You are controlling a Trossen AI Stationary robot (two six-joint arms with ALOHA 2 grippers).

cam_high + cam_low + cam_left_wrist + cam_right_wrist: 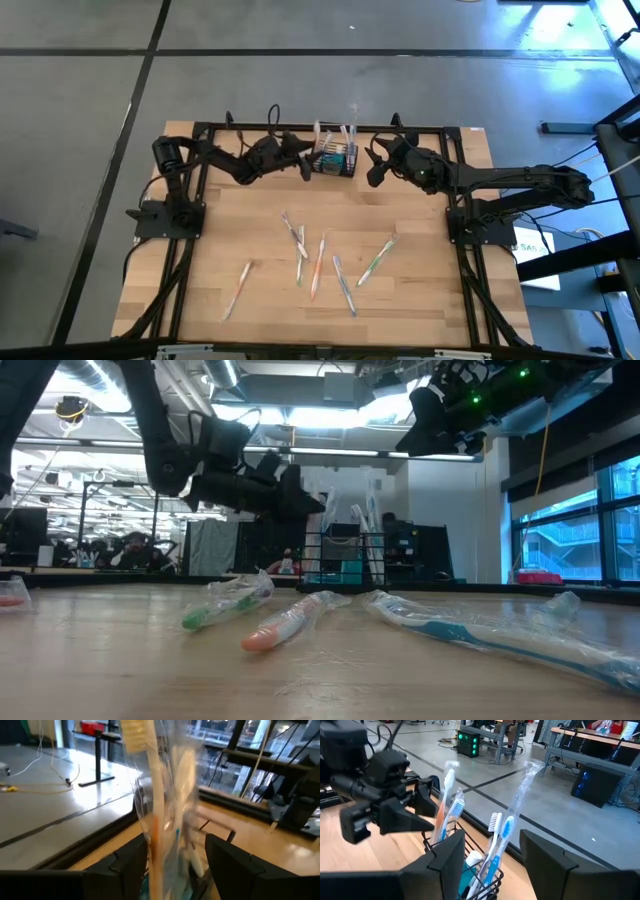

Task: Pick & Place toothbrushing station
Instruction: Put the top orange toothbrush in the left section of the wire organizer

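The toothbrushing station (335,160), a small black wire-mesh caddy, stands on the table by its far edge, with several wrapped toothbrushes upright in it (470,870). My left gripper (306,163) is level at the caddy's left side and open. In the left wrist view its fingers (135,865) stand on either side of one wrapped toothbrush (157,820) that rises from the caddy. My right gripper (372,165) hangs open just right of the caddy and higher up, its fingers (445,860) framing the caddy from a distance. My left gripper has its two fingers on either side of the wrapped toothbrush's handle (156,845), coming level from the table's left side. The toothbrush stands upright in the caddy. I cannot tell whether a finger touches the wrapper.
Several wrapped toothbrushes lie loose on the wooden table nearer the front (300,245) (318,268) (376,260) (238,288); in the low view they lie in the foreground (290,622) (480,635). A black frame rail (250,127) runs along the table's far edge.
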